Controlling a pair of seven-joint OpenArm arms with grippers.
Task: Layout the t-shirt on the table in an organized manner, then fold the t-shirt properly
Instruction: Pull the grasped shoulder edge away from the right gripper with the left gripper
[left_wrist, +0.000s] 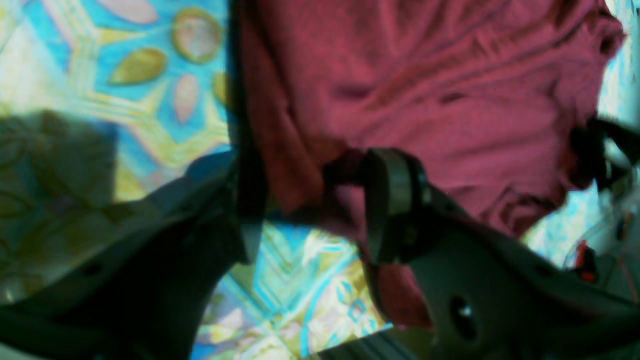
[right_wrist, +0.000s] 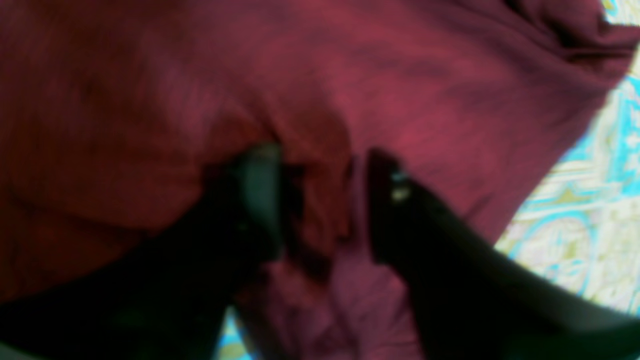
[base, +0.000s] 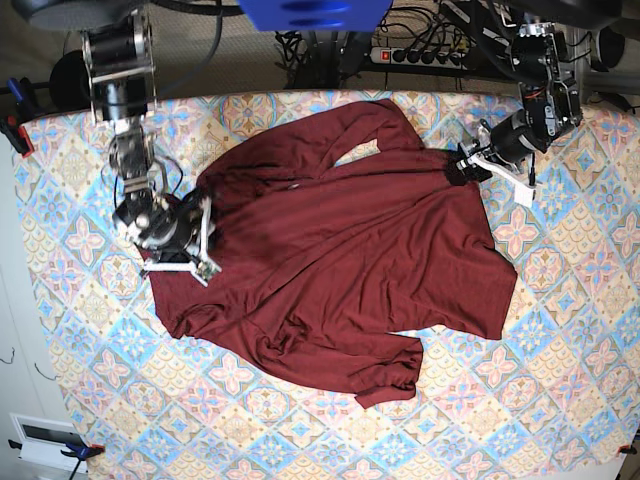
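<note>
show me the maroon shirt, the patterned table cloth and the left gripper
dark maroon knit t-shirt (base: 330, 260), base view, middle of its body
blue, pink and cream patterned table (base: 560, 390), base view, bare cloth
left gripper (base: 468, 165), base view, tips at shirt's edge

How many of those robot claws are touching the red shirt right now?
2. The left gripper is at the t-shirt's far edge, on the base view's right; the right gripper presses its edge on that view's left.

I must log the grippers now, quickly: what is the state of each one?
Left gripper: jaws apart at the edge of the dark maroon knit t-shirt; no clear grip.
Right gripper: jaws part open around a fold of it.
</note>
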